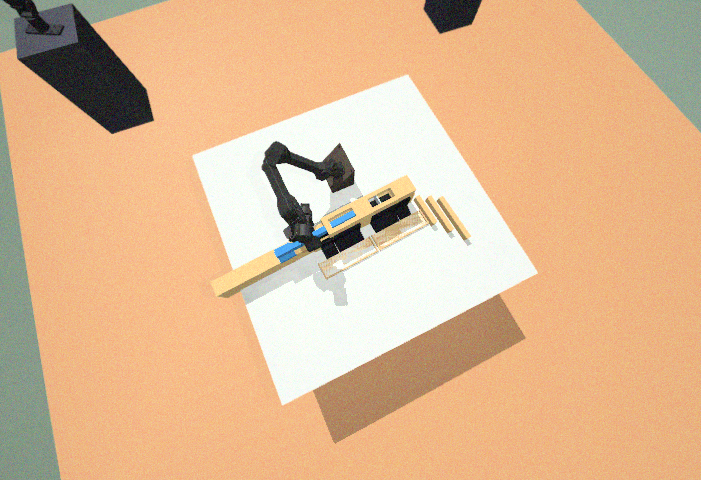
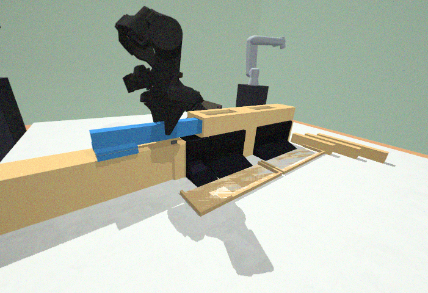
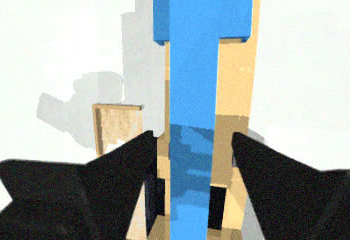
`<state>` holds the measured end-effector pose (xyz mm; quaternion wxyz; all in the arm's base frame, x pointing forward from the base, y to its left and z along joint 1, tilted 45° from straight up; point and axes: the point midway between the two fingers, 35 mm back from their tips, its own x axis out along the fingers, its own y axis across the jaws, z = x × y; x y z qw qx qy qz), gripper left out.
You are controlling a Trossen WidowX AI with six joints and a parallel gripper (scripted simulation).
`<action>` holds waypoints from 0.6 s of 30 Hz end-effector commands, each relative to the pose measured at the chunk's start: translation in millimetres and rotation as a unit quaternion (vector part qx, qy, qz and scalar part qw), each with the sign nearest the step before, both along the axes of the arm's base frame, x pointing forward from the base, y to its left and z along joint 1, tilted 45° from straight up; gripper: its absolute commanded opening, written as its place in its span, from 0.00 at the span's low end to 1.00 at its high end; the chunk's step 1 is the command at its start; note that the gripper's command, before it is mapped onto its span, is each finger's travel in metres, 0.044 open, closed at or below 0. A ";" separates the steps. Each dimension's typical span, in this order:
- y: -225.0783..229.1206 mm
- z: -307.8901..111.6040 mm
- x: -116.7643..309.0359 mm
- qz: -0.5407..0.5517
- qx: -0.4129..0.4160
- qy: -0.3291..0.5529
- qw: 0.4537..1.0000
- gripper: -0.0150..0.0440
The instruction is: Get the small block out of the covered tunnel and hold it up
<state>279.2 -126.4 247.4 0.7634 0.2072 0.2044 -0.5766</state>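
On my white table [image 1: 396, 316] [image 2: 325, 221] [image 3: 313, 65] there stands a long wooden tunnel [image 1: 365, 211] [image 2: 250, 118]. Near one end of it, three loose wooden rods [image 1: 438, 213] [image 2: 339, 144] are lying side by side, apart from each other.

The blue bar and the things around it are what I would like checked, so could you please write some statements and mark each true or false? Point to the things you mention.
1. The long blue bar [image 1: 321, 231] [image 2: 183, 128] [image 3: 193, 90] runs into the tan wooden tunnel housing [image 1: 366, 215] [image 2: 221, 124]. True.
2. The black gripper [image 3: 192, 136] is clamped tight on the blue bar. False: gaps show on both sides of the bar.
3. Three loose tan rods [image 1: 454, 217] [image 2: 352, 143] lie beyond one end of the housing. True.
4. The small block is held up in the gripper. False: only the blue bar is between the fingers.
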 end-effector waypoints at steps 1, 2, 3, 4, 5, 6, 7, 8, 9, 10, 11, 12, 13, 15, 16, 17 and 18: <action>0.1 0.0 -0.1 -0.001 0.000 0.000 1.000 0.56; 0.1 0.0 -0.1 -0.001 0.000 0.000 1.000 0.51; 0.1 0.0 -0.1 -0.001 0.000 0.000 1.000 0.47; 0.1 0.0 -0.1 -0.001 0.000 0.000 1.000 0.42; 0.1 0.0 -0.1 -0.001 0.000 0.000 1.000 0.38; 0.1 0.0 -0.1 -0.001 0.000 0.000 1.000 0.33; 0.1 0.0 -0.1 -0.001 0.000 0.000 1.000 0.32; 0.1 0.0 -0.1 -0.001 0.000 0.000 1.000 0.31; 0.1 0.0 -0.1 -0.001 0.000 0.000 1.000 0.30; 0.4 -0.5 -0.1 -0.001 0.000 0.000 1.000 0.25; 1.1 -1.3 -0.1 -0.001 0.000 0.000 1.000 0.25; 2.1 -2.6 -0.2 -0.001 0.001 0.000 1.000 0.25; 3.4 -4.2 -0.2 -0.001 0.001 0.000 1.000 0.25; 6.9 -8.8 -0.4 -0.001 0.002 0.001 1.000 0.25; 9.0 -11.4 -0.5 -0.001 0.002 0.001 1.000 0.25; 11.0 -14.1 -0.7 -0.001 0.003 0.001 1.000 0.25; 13.0 -16.7 -0.9 -0.001 0.003 0.002 1.000 0.25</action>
